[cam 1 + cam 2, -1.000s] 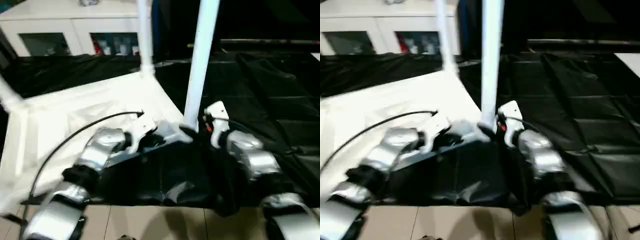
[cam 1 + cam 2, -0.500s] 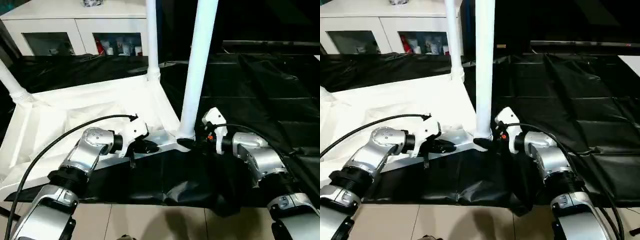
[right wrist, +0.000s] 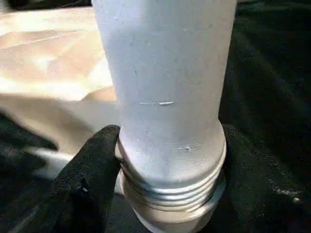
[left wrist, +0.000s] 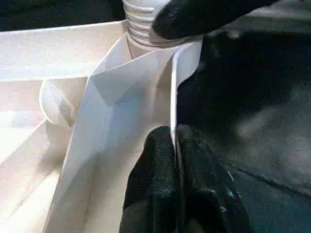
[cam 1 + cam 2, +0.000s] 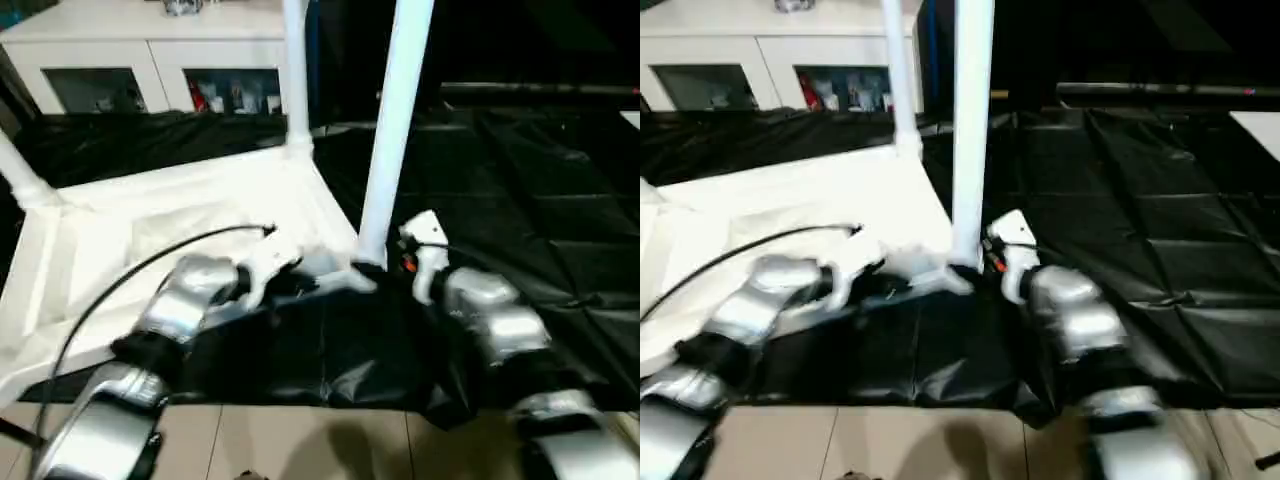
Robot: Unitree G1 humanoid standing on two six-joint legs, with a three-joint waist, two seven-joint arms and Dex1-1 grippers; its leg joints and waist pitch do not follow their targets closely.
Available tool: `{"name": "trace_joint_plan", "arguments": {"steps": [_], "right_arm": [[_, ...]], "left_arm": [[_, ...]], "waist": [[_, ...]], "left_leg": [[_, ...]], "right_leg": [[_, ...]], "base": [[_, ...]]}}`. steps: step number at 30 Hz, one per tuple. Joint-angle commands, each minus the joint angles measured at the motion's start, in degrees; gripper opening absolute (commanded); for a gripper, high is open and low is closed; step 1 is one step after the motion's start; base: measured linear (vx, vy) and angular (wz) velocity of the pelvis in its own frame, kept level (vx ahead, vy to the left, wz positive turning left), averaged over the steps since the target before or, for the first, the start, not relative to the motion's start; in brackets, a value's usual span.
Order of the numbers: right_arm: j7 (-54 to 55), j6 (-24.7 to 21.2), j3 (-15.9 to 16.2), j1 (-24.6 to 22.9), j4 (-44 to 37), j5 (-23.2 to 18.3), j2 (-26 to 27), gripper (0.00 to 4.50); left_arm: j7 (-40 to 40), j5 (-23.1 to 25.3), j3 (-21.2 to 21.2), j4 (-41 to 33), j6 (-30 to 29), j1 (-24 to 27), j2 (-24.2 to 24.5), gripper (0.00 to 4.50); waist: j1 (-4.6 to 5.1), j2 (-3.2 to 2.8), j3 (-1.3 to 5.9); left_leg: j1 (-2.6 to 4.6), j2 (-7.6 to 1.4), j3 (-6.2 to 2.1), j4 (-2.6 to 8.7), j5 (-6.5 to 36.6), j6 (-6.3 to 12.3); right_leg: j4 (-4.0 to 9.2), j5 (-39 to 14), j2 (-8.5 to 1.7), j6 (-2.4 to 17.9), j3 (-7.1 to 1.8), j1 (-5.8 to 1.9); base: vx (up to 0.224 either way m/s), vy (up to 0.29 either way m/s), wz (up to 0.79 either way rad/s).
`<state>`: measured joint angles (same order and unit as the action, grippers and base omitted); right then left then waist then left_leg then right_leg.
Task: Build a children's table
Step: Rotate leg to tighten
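Observation:
The white tabletop (image 5: 150,230) lies upside down on a black sheet, ribbed underside up. Three white legs rise from its corner sockets: a near leg (image 5: 395,120), a far leg (image 5: 295,70) and one at the left (image 5: 20,180). My left gripper (image 4: 173,133) is shut on the tabletop's thin rim (image 4: 175,87), close to the near corner. My right gripper (image 3: 170,150) hugs the near leg's threaded base (image 3: 172,189), with one black finger (image 3: 92,165) pressed on each side. In the left wrist view a right finger (image 4: 204,14) shows beside that threaded base (image 4: 143,29).
A white cabinet (image 5: 150,50) with glass doors stands behind the tabletop. The black sheet (image 5: 520,180) spreads to the right and back. Tiled floor (image 5: 300,440) lies at the near edge. A black cable (image 5: 150,265) arcs over my left forearm.
My right gripper's fingers have closed in around the near leg's base. The left gripper stays on the rim. The head camera has shaken, shifting the whole picture.

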<state>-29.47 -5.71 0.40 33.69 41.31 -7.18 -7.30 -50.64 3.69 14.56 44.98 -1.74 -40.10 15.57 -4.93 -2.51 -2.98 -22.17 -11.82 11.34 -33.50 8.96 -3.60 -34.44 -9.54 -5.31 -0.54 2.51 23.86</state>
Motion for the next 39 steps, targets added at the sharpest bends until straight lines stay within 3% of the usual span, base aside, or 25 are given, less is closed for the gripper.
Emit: {"name": "trace_joint_plan", "arguments": {"steps": [1,4,5,6,7,12,14,15,19,21,27,28,33,39], "right_arm": [[10.9,-0.3,-2.5,-0.4,2.7,0.6,2.3,2.77],[16.8,0.4,-3.3,-0.9,2.8,1.5,4.5,2.77],[17.2,0.9,-3.3,-1.3,2.4,1.6,5.5,2.77],[17.1,1.1,-3.2,-1.5,2.1,1.5,6.0,2.77],[16.8,2.1,-3.1,-2.2,1.1,1.2,7.6,3.32],[15.8,3.3,-2.2,-3.0,-0.7,1.1,8.9,3.72],[12.7,2.8,-1.2,-3.1,-2.1,0.9,7.5,3.84],[11.2,2.5,-0.8,-3.0,-2.8,0.6,6.8,3.84],[4.4,1.3,0.8,-2.8,-5.4,0.6,2.7,3.84],[2.5,1.0,1.1,-2.7,-5.9,0.8,1.5,3.84],[-12.9,-0.6,4.4,-2.3,-9.2,0.3,-6.7,3.84],[-14.6,-0.9,4.5,-2.1,-9.3,-0.2,-7.5,3.84],[-17.2,-1.1,4.2,-0.9,-8.5,-1.1,-8.5,3.84],[-18.1,-1.0,4.9,-0.2,-6.7,-0.4,-8.4,3.7]], "left_arm": [[7.1,1.1,-1.4,2.6,-1.6,-1.8,-0.9,0.0],[10.5,1.3,-2.0,3.5,-2.0,-2.6,-2.0,0.0],[11.7,1.4,-2.1,3.7,-2.0,-2.7,-2.6,0.0],[11.8,1.4,-2.1,3.6,-1.9,-2.6,-2.8,0.0],[12.3,1.5,-2.0,3.6,-1.4,-2.4,-3.6,0.0],[11.2,1.0,-2.0,3.0,0.2,-1.2,-4.9,0.0],[8.8,0.5,-1.5,2.0,1.8,-0.1,-4.4,0.0],[8.0,0.3,-1.3,1.7,2.4,0.2,-4.2,0.0],[3.9,-0.6,-1.0,0.5,3.8,1.0,-2.7,0.0],[2.7,-0.8,-0.9,0.2,4.0,1.2,-2.2,0.0],[-5.4,-1.7,0.1,-1.9,4.9,3.1,1.1,0.0],[-5.9,-1.7,0.1,-1.8,5.2,3.1,1.4,0.0],[-6.5,-1.7,0.0,-1.2,5.3,2.8,1.8,0.0],[-7.6,-1.8,-0.1,-1.2,5.2,2.5,1.9,0.0]], "waist": [[0.16,0.56,3.78],[0.12,0.69,3.86],[0.1,0.18,3.88],[0.16,0.33,3.87],[0.25,0.0,3.94],[0.34,0.06,4.09],[0.55,0.09,4.16],[0.66,-0.2,4.24],[0.7,-0.03,4.56],[0.77,-0.19,4.55],[0.39,-0.18,4.27],[0.39,-0.49,4.17],[0.33,-0.33,4.28],[0.15,-0.32,4.48]], "left_leg": [[1.55,-0.78,-0.75,4.32,18.6,-1.27],[1.55,-0.68,-0.8,4.36,19.1,-1.26],[1.49,-0.65,-0.87,4.36,19.3,-1.22],[1.38,-0.68,-0.85,4.42,19.4,-1.13],[1.36,-0.64,-0.8,4.37,19.8,-0.85],[1.07,-0.65,-0.92,4.43,18.4,-0.39],[0.98,-0.58,-0.91,4.34,18.0,-0.03],[1.04,-0.6,-0.85,4.21,17.6,0.34],[0.82,-0.52,-0.67,3.77,13.3,1.95],[0.94,-0.58,-0.52,3.63,12.8,2.57],[1.06,-0.88,-0.4,3.63,14.7,2.9],[1.2,-0.96,-0.36,3.75,15.7,2.57],[1.29,-0.95,-0.48,3.77,16.3,1.47],[1.21,-0.88,-0.42,3.54,14.2,2.02]], "right_leg": [[4.73,-21.0,-2.39,10.0,-1.48,-1.95],[4.85,-21.0,-2.36,9.5,-1.46,-2.0],[4.81,-20.8,-2.41,9.5,-1.46,-2.05],[4.88,-20.5,-2.36,9.4,-1.45,-2.11],[4.87,-19.5,-2.32,9.4,-1.5,-2.02],[4.34,-14.8,-2.12,10.3,-1.33,-2.58],[4.31,-13.9,-2.14,10.7,-1.31,-2.77],[4.23,-12.7,-2.12,11.1,-1.35,-2.8],[3.6,-6.1,-1.98,12.9,-1.22,-3.37],[3.53,-4.8,-1.96,13.7,-1.19,-3.26],[3.73,-8.1,-1.88,14.3,-1.1,-3.32],[3.88,-9.1,-1.87,14.2,-1.13,-3.09],[3.85,-10.0,-2.01,14.2,-1.19,-3.06],[3.48,-6.7,-1.96,15.0,-1.15,-3.18]], "base": [[0.0,0.0,0.0],[0.0,0.0,0.0],[0.0,0.0,0.0],[0.0,0.0,0.0],[0.0,0.0,0.0],[0.0,0.0,0.0],[0.0,0.0,0.0],[0.0,0.0,0.0],[0.0,0.0,0.0],[0.0,0.0,0.0],[0.0,0.0,0.0],[0.0,0.0,0.0],[0.0,0.0,0.0],[0.0,0.0,0.0]]}}
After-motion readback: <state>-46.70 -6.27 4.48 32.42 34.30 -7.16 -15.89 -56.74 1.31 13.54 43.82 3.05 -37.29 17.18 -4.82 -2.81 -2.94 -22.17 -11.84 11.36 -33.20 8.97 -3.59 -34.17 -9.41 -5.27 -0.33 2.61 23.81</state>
